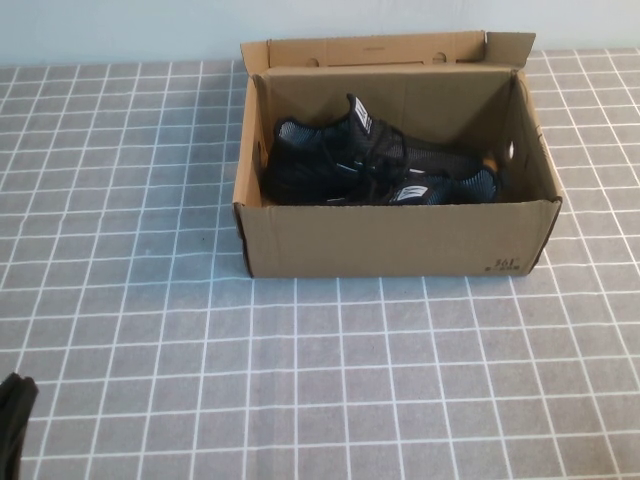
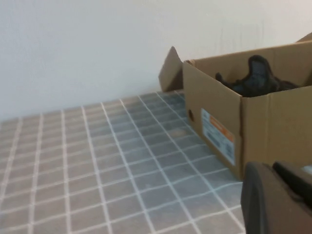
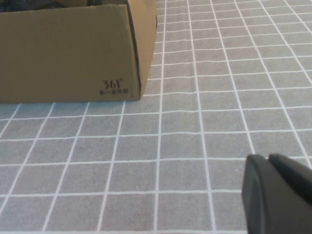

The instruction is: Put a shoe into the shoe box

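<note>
High view: the shoe box (image 1: 395, 238) stands open on the grid-patterned tablecloth (image 1: 150, 330), with the shoe (image 1: 440, 178) lying inside beside its mate (image 1: 325, 155). Only a dark bit of the left gripper (image 1: 14, 420) shows at the near left edge.

Left wrist view: the left gripper is raised, near the box's labelled end; it is shut on nothing.

Right wrist view: the right gripper (image 3: 278, 195) hangs over bare cloth, well apart from the box; it is shut on nothing.

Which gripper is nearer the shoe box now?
Cannot say. The left gripper sits at the table's near-left edge, well short of the shoe box. The right gripper shows only in its wrist view, off the box's printed corner.
</note>
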`<state>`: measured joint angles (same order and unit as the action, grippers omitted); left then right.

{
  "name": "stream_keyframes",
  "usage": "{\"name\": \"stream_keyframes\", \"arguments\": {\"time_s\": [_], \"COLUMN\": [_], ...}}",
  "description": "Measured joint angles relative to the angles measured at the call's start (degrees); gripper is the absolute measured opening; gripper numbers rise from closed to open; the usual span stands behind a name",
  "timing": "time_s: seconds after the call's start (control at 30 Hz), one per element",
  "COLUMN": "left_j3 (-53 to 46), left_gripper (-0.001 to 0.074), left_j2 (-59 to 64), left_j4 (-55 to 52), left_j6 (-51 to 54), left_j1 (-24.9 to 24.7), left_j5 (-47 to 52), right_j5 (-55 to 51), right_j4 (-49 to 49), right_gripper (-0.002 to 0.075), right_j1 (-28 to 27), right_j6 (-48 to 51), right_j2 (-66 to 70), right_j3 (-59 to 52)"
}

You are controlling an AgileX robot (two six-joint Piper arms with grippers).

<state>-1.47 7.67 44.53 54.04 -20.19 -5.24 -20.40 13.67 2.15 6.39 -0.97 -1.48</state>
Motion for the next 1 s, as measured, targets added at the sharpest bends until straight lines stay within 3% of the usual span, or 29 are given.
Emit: {"name": "stream_keyframes", "arguments": {"time_s": [0.2,0.3,0.53,0.83,1.0], "left_j3": [0.00,0.00,0.00,0.00,0.00], "left_gripper": [0.0000,0.0000,0.0000,-0.0001,0.0002], "left_j2": [-0.22,-2.55,-8.19,-8.32,-8.32], "left_j4": [-32.77,-43.30,-43.98,-38.92,-40.15], "left_j6": [-29.04,-40.39,-45.51,-42.15,-41.87], "left_j1": [8.00,12.44,13.96,13.95,13.95], "left_j5": [-0.89,-0.66,1.71,3.72,10.59], "right_j5": [0.00,0.00,0.00,-0.04,-0.04], "right_j4": [0.10,0.10,0.22,0.22,0.22], "right_gripper": [-0.0016,-0.0016,-0.0016,-0.0016,-0.0016], "right_j1": [0.00,0.00,0.00,0.00,0.00], "right_j6": [0.00,0.00,0.00,0.00,0.00], "right_j2": [0.00,0.00,0.00,0.00,0.00], "right_j3": [0.00,0.00,0.00,0.00,0.00]}}
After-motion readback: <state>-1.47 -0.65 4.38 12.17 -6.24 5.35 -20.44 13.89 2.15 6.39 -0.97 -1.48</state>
